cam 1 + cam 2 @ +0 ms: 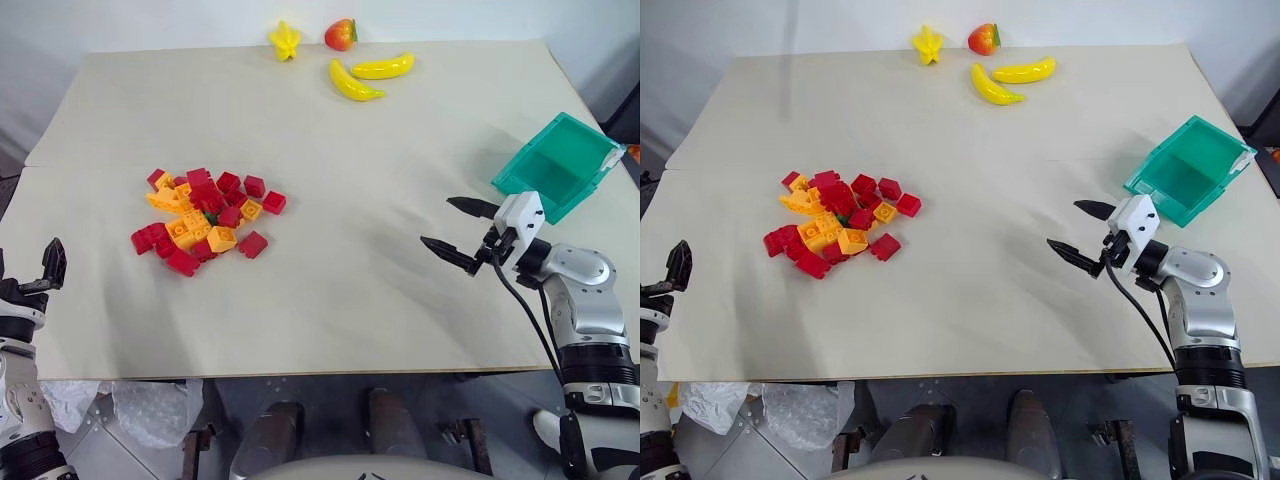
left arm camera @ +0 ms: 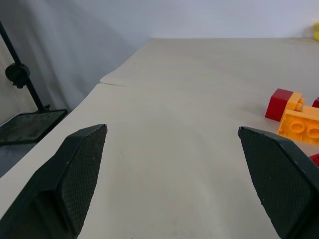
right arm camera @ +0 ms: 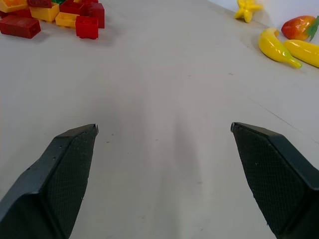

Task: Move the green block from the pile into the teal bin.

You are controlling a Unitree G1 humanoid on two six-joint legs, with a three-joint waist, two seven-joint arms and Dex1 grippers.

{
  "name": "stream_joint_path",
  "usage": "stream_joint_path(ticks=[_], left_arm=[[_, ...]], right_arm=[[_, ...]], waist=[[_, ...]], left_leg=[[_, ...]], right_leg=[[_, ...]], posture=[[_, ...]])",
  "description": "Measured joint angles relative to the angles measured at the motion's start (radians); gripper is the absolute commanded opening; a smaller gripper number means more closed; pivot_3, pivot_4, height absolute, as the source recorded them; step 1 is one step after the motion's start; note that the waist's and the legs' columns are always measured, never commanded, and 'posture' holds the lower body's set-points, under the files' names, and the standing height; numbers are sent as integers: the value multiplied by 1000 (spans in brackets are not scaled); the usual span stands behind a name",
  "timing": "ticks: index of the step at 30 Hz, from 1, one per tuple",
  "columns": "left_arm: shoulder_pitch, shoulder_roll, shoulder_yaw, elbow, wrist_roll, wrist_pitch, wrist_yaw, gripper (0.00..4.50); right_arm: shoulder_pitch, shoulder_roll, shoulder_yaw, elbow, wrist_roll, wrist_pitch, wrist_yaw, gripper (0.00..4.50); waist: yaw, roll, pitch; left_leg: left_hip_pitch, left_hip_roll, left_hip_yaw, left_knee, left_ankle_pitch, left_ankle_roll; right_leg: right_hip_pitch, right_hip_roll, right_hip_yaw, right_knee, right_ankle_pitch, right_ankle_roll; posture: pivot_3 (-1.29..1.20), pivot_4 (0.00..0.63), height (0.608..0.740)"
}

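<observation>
The pile [image 1: 205, 220] of red and orange-yellow bricks lies on the left half of the table. The green block [image 1: 211, 216] shows as a small green sliver in the pile's middle, mostly hidden by red bricks. The teal bin [image 1: 575, 195] sits at the right edge, tilted, with nothing visible inside. My right gripper [image 1: 437, 222] hovers open just in front of the bin, pointing left toward the pile, well short of it. In its wrist view the right gripper [image 3: 164, 127] holds nothing. My left gripper [image 2: 172, 129] is open and empty near the table's front left corner, left of the pile.
Two yellow bananas [image 1: 365, 75], a red fruit [image 1: 340, 35] and a yellow star-shaped fruit [image 1: 285, 40] lie at the table's far edge. A seam [image 1: 90, 165] runs across the beige cover on the left. The table's front edge [image 1: 300, 375] is close to me.
</observation>
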State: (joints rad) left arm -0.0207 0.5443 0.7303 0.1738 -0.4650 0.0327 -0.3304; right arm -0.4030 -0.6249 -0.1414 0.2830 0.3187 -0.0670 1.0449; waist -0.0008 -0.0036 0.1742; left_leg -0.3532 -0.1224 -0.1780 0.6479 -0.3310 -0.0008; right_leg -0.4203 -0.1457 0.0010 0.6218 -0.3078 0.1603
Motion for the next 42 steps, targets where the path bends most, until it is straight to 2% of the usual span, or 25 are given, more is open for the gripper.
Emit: stream_joint_path(ticks=[12, 15, 16, 18, 23, 29, 30, 34, 42], left_arm=[[-12, 13, -4, -2, -3, 22, -1, 4500], [-6, 26, -12, -7, -10, 10, -67, 4500], [-3, 26, -16, -12, -18, -8, -106, 4086], [-7, 27, -16, -13, -33, -12, -136, 3624], [-28, 73, -19, 7, -57, 3, -218, 2059], [-173, 145, -83, 171, -50, 9, -306, 155], [-194, 154, -93, 194, -43, 7, -317, 34], [-354, 184, -180, 361, 22, -19, -345, 34], [-685, 155, -423, 678, 191, -131, -436, 34]], right_arm=[[-22, 0, 1, -6, 6, 20, 2, 4483], [-31, 1, 8, -12, 14, 28, 12, 4483], [-40, 2, 16, -16, 16, 31, 14, 4500], [-54, 2, 20, -28, 21, 41, 20, 4500], [-65, 2, 32, -44, 26, 60, 64, 4500], [-113, 6, 55, -44, 26, 68, 94, 4500], [-122, 7, 55, -44, 27, 68, 93, 4500], [-128, 14, 56, -44, 26, 66, 94, 4500], [-122, 38, 64, -92, 26, 66, 81, 4500]], waist=[[0, 0, 0], [0, 0, 0], [-1, 0, 0], [-2, 0, 0], [-1, 0, 0], [-1, 0, 0], [-1, 0, 0], [0, 0, 0], [-13, 0, 0]], left_leg=[[0, 0, 2, 0, 0, 0], [-1, 0, 3, 0, 0, 0], [-1, 0, 4, 0, 0, 0], [-1, 0, 4, 0, 0, 0], [-1, 1, 5, 1, 0, 0], [-2, 1, 5, 2, 0, 0], [-2, 1, 5, 2, 0, 0], [-2, 1, 5, 2, 0, 0], [-4, -1, 6, 3, 0, 0]], right_leg=[[-2, 0, 2, 2, 0, 0], [-3, 0, 3, 2, 0, 0], [-4, 0, 3, 2, 0, 0], [-5, 0, 4, 3, 0, 0], [-5, 1, 4, 3, 0, 0], [-6, 1, 4, 5, 1, -1], [-6, 1, 4, 5, 1, -1], [-7, 1, 4, 5, 2, -1], [-8, 1, 4, 6, 3, 2]], posture=[[0, 150, 740], [0, 150, 740], [0, 150, 740], [0, 150, 740], [0, 150, 740], [0, 150, 740], [0, 150, 740], [0, 150, 740], [0, 150, 740]])
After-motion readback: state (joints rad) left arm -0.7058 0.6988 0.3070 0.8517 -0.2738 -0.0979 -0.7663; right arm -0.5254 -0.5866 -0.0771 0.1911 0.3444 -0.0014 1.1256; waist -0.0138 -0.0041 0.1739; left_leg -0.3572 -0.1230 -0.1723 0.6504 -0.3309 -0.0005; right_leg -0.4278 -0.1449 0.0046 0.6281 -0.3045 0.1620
